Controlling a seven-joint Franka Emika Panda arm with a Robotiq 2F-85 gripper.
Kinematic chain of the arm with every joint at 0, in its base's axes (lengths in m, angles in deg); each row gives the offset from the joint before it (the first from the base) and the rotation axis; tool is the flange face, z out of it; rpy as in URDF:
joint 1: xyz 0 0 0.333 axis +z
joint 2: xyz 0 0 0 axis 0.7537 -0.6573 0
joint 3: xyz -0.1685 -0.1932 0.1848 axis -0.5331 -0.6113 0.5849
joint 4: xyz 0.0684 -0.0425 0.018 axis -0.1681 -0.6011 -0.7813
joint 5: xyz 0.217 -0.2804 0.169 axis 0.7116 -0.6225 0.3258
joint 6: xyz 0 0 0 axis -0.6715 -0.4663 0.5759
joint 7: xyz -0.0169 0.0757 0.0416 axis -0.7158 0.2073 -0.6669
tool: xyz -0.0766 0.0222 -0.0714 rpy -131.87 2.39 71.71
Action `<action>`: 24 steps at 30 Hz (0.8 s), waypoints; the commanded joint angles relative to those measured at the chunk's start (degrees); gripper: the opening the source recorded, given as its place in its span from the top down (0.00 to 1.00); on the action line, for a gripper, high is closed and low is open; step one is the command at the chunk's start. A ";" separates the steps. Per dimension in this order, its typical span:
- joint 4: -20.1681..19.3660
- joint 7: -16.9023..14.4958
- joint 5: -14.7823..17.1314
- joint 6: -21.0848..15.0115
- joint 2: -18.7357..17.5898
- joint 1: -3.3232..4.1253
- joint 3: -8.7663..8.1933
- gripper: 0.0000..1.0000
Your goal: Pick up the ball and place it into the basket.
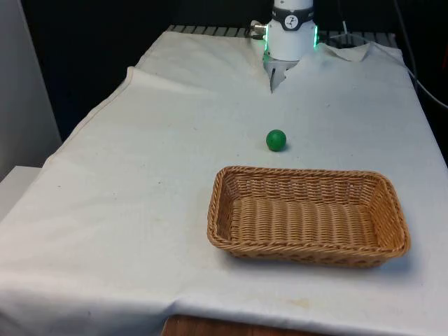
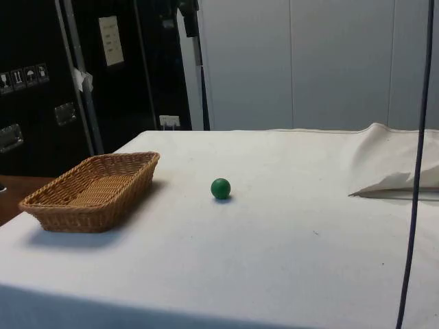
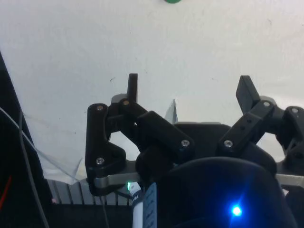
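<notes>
The ball (image 1: 276, 140) is small, round and smooth-looking, so the likeliest failure is that it rolls — if one finger touches it before the other as the gripper (image 3: 190, 90) comes down, it could be nudged across the cloth and the fingers would close on nothing. A grip taken too high on the curve could also squeeze it out from between the fingers. The basket (image 1: 308, 213) sits just beside the ball, towards the worktop's near edge, so a ball knocked that way could lodge against the woven wall, where the fingers would have little room. A low carry could clip the rim and shove the light basket along the cloth. The cloth itself is loose and creased near the far end, and a descent that goes too deep might snag it.

The fingers stand open with nothing between them, well apart from the ball, high above the worktop's middle.

The ball is plain green — a uniform colour, no markings — resting on the white cloth around the worktop's middle, touching nothing else.
</notes>
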State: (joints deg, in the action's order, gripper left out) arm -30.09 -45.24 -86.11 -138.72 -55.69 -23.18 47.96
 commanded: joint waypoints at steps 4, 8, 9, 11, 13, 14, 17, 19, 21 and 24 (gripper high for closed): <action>-2.23 -0.40 -0.80 -0.63 2.06 0.00 -0.06 0.00; -4.47 -0.80 -1.72 -1.20 4.01 -0.06 -0.11 0.00; -4.87 -0.92 -1.89 -1.32 4.35 -0.06 -0.11 0.00; -4.81 -0.97 -1.66 -0.63 4.30 -0.06 -0.17 0.00; -6.19 -1.32 -2.46 -1.66 5.50 -0.11 -0.23 0.00; -6.65 -1.49 -2.58 -1.78 5.90 -0.11 -0.29 0.00; -8.42 -2.18 -3.15 -2.23 7.33 -0.23 -0.52 0.00; -8.42 -2.35 -2.86 -1.72 7.22 -0.17 -0.63 0.00; -10.08 -2.69 -3.78 -2.81 8.59 -0.29 -0.74 0.00; -11.29 -3.04 -4.24 -3.32 9.40 -0.29 -0.97 0.00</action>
State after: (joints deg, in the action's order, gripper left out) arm -40.69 -48.22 -89.72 -141.18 -46.81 -23.35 46.99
